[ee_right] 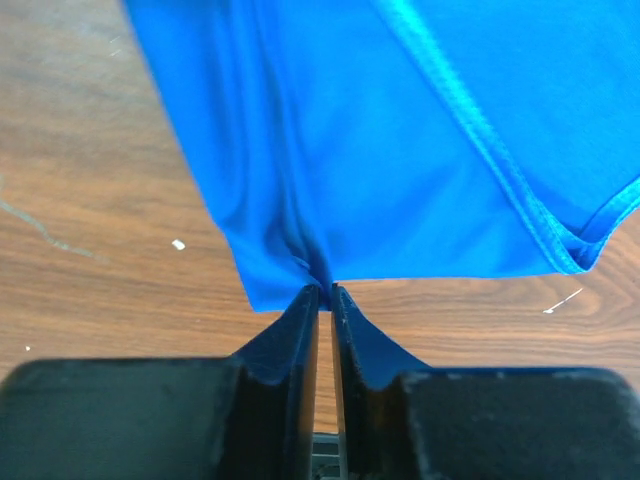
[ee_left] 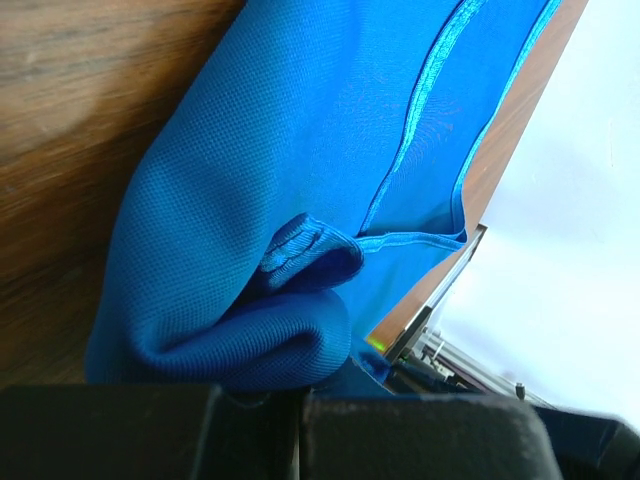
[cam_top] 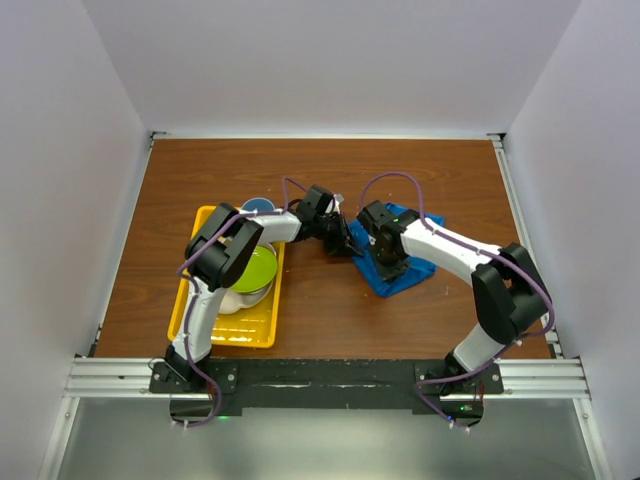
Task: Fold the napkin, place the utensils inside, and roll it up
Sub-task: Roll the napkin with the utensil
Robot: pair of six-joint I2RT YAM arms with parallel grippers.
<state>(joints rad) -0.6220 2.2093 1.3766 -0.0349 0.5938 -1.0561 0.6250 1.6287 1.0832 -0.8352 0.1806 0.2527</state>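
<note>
The bright blue napkin (cam_top: 412, 272) lies crumpled on the brown table, right of centre. My left gripper (cam_top: 345, 243) reaches in from over the tray to the cloth's left edge. In the left wrist view the napkin (ee_left: 270, 180) bunches into a thick fold right at my left gripper (ee_left: 300, 392), which is shut on it. My right gripper (cam_top: 383, 262) sits over the near-left part of the cloth. In the right wrist view my right gripper (ee_right: 325, 290) pinches the napkin (ee_right: 400, 150) at its near edge, and the fabric puckers into the narrow slit. The utensils are out of view.
A yellow tray (cam_top: 205, 330) stands at the left, holding a green bowl (cam_top: 260, 268) over a white one. A small blue cup (cam_top: 258, 205) sits at its far end. A metal rail (cam_top: 320, 378) runs along the near edge. White walls close in three sides.
</note>
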